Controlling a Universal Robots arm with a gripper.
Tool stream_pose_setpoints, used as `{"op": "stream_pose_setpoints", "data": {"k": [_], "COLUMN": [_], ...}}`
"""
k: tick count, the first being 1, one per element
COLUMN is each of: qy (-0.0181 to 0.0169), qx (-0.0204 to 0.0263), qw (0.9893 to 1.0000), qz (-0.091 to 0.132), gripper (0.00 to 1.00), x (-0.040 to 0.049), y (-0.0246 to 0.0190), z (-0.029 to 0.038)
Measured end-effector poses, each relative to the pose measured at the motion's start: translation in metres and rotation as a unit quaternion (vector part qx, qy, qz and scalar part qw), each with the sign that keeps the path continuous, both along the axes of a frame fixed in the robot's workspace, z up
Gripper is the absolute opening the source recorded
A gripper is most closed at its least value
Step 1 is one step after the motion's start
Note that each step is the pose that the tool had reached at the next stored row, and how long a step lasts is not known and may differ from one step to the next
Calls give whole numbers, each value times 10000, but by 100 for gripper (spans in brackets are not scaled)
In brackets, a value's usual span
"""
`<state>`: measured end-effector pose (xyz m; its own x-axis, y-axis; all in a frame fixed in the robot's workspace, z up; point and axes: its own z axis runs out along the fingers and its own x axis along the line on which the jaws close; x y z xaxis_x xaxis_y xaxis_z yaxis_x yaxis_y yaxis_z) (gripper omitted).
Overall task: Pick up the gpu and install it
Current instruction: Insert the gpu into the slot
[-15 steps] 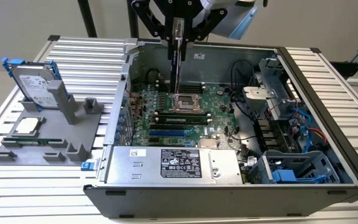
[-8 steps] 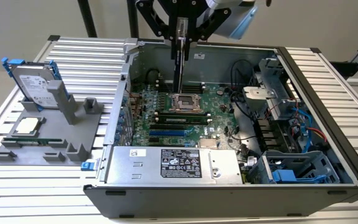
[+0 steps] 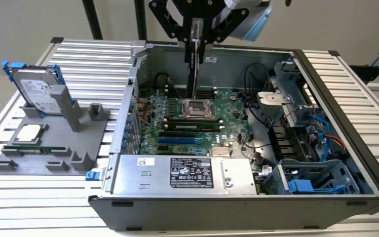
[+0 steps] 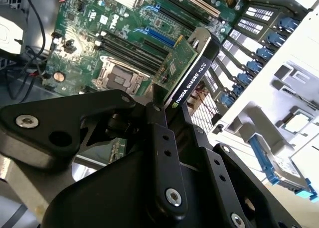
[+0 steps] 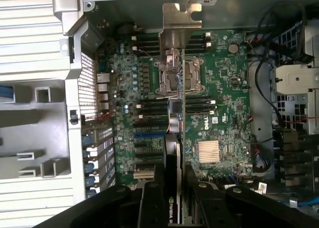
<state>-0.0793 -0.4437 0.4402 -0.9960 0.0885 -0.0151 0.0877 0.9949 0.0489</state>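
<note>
A gray holder (image 3: 77, 143) by the table's (image 3: 38, 207) left edge carries a hard drive (image 3: 37, 91) and a CPU (image 3: 30, 133). Just right of it, the open case (image 3: 229, 215) fills the table's middle and right. The gripper (image 3: 196, 32) hangs over the case's far side, jaws pinching the gpu (image 3: 193, 64) by its upper end. The gpu hangs upright and edge-on, its lower end above the motherboard's (image 3: 232, 103) socket (image 3: 195, 106), not in a slot. In both wrist views the gpu (image 4: 187, 68) (image 5: 172, 158) reaches from the gripper toward the board.

gpu (image 4: 180, 68) green board, black cooler; hand (image 4: 172, 110) black; motherboard (image 3: 232, 106) green; hard drive (image 3: 37, 91) silver, blue rails.
</note>
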Motion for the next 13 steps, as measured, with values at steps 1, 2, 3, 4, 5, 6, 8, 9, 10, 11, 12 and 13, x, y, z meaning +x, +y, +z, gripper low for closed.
{"op": "stream_pose_setpoints", "data": {"k": [1, 2, 3, 4, 5, 6, 8, 9, 10, 11, 12, 13], "qy": [1, 1, 1, 2, 2, 3, 4, 4, 4, 5, 5, 5], "qx": [0, 0, 0, 0, 0, 0, 0, 0, 0, 0, 0, 0], "qw": [10000, 10000, 10000, 10000, 10000, 10000, 10000, 10000, 10000, 10000, 10000, 10000], "qz": [0, 0, 0, 0, 0, 0, 0, 0, 0, 0, 0, 0], "gripper": [0, 0, 0, 0, 0, 0, 0, 0, 0, 0, 0, 0], "x": [7, 16, 25, 33, 41, 50, 68, 76, 84, 92, 101, 109], "y": [0, 0, 0, 0, 0, 0, 0, 0, 0, 0, 0, 0], "z": [1, 2, 3, 5, 5, 6, 8, 9, 10, 11, 12, 13]}}
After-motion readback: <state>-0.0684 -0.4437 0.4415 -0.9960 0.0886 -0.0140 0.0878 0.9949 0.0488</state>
